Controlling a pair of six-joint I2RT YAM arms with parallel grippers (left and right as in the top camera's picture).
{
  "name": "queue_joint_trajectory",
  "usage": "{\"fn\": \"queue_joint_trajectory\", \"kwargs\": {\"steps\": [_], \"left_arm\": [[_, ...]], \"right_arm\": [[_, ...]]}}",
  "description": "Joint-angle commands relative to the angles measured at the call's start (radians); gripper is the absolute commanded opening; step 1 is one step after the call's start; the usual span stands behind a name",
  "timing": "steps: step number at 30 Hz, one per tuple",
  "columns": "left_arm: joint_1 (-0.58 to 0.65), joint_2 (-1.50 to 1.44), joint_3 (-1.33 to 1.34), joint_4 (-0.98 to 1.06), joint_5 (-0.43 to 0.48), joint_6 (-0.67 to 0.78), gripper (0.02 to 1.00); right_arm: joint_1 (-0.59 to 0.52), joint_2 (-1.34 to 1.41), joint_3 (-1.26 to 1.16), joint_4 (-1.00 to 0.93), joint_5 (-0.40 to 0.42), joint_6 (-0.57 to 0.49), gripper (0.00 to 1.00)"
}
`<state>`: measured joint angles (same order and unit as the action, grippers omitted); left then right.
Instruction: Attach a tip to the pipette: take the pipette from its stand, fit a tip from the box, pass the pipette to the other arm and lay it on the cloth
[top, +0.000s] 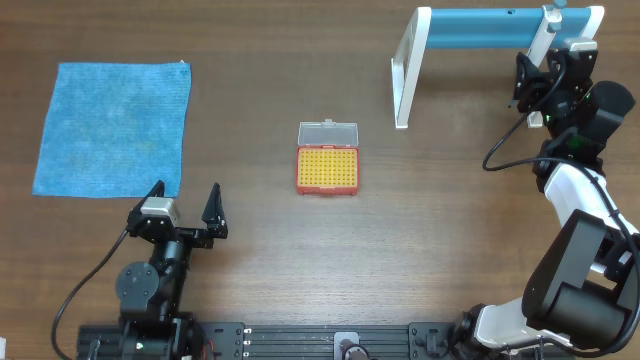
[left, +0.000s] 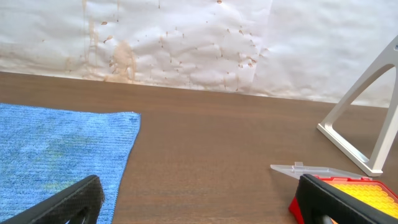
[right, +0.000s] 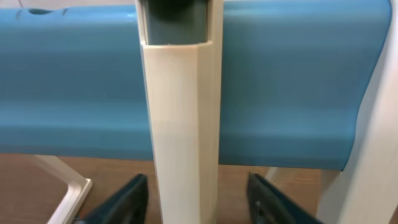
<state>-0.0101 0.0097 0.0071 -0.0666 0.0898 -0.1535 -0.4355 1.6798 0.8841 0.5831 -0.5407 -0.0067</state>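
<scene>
The task is only at its start: the pipette (right: 180, 124) hangs on its stand (top: 480, 28), with the right gripper (right: 198, 199) closing around it, not yet gripping. The left gripper (top: 185, 200) rests open and empty beside the cloth (top: 110, 130).

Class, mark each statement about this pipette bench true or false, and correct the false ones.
In the top view the blue cloth lies left of the tip box. True.
The tip box has its lid open. True.
The pipette lies on the blue cloth. False: it hangs on the stand.
The right end effector has a finger on either side of the pipette. True.
The left end effector is shut on a tip. False: it is open and holds nothing.
</scene>
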Motion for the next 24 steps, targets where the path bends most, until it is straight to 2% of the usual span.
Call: {"fn": "queue_joint_trajectory", "kwargs": {"steps": [1,7,13,15,24], "left_arm": [[0.003,-0.005,-0.002,-0.006,0.008,0.016,0.998],[0.003,-0.005,-0.002,-0.006,0.008,0.016,0.998],[0.003,-0.005,-0.002,-0.006,0.008,0.016,1.000],[0.003,-0.005,-0.002,-0.006,0.008,0.016,0.998],[0.003,-0.005,-0.002,-0.006,0.008,0.016,0.998]], "right_arm": [[0.005,0.015,0.021,-0.006,0.009,-0.001,0.408],[0.005,0.014,0.021,-0.028,0.005,-0.001,0.242],[0.005,-0.011,0.021,-0.028,0.005,0.000,0.187],[0.005,-0.028,0.021,-0.029,0.005,0.000,0.134],[0.005,-0.168,0.021,-0.028,0.004,0.008,0.112]]}}
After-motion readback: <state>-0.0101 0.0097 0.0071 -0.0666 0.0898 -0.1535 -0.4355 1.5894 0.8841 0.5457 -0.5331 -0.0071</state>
